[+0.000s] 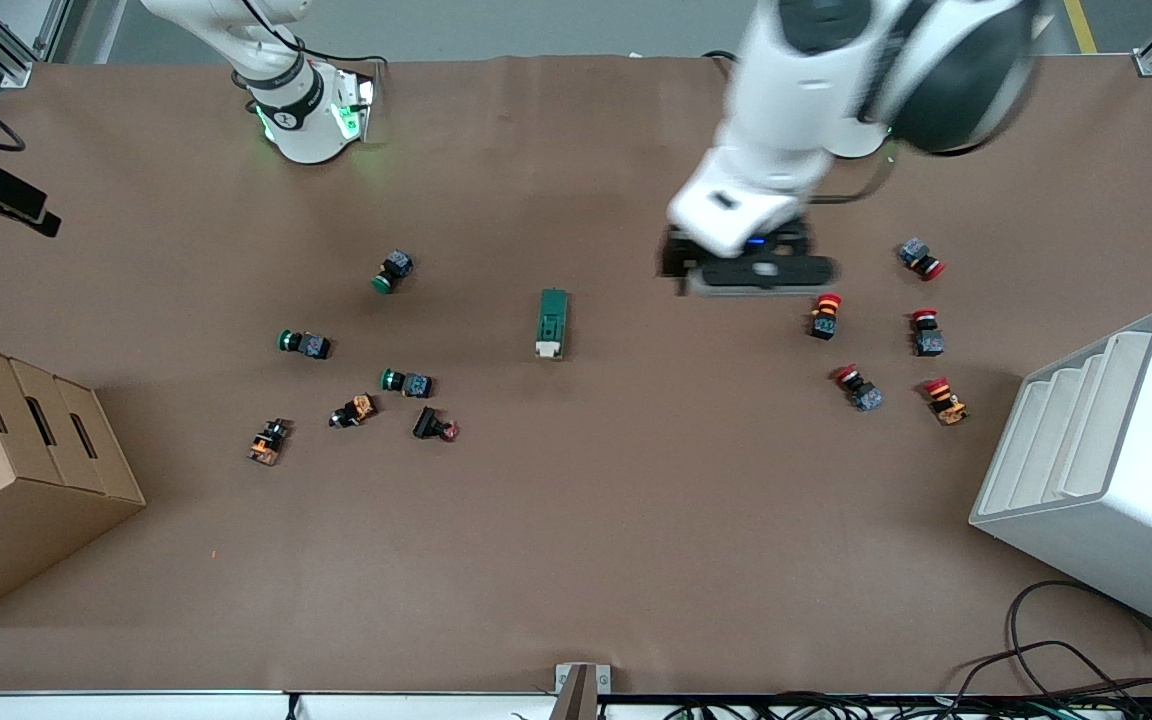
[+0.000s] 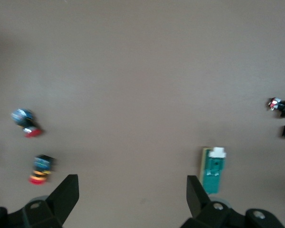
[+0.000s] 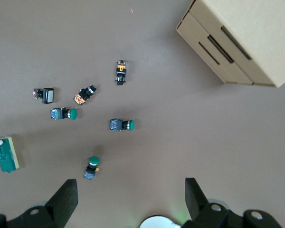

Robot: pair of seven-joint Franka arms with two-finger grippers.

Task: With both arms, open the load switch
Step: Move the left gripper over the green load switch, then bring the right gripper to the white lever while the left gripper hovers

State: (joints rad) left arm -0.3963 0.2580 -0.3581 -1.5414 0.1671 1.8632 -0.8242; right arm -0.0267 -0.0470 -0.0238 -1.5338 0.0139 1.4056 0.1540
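The load switch [image 1: 552, 323] lies flat mid-table, a dark-green block with its white lever end nearer the front camera. It also shows in the left wrist view as the load switch [image 2: 213, 168] and at the edge of the right wrist view as the load switch [image 3: 4, 154]. My left gripper [image 1: 751, 268] hangs open and empty over bare table between the switch and the red-capped buttons; the left gripper [image 2: 133, 183] has the switch well off to its side. My right gripper [image 3: 130, 187] is open and empty, held high above its own base [image 3: 156, 223], at the left edge of the front view.
Several green-capped and orange push buttons [image 1: 406, 382] lie toward the right arm's end. Several red-capped buttons [image 1: 825, 315] lie toward the left arm's end. A cardboard box [image 1: 16, 470] and a white stepped rack [image 1: 1106, 470] stand at the table's two ends.
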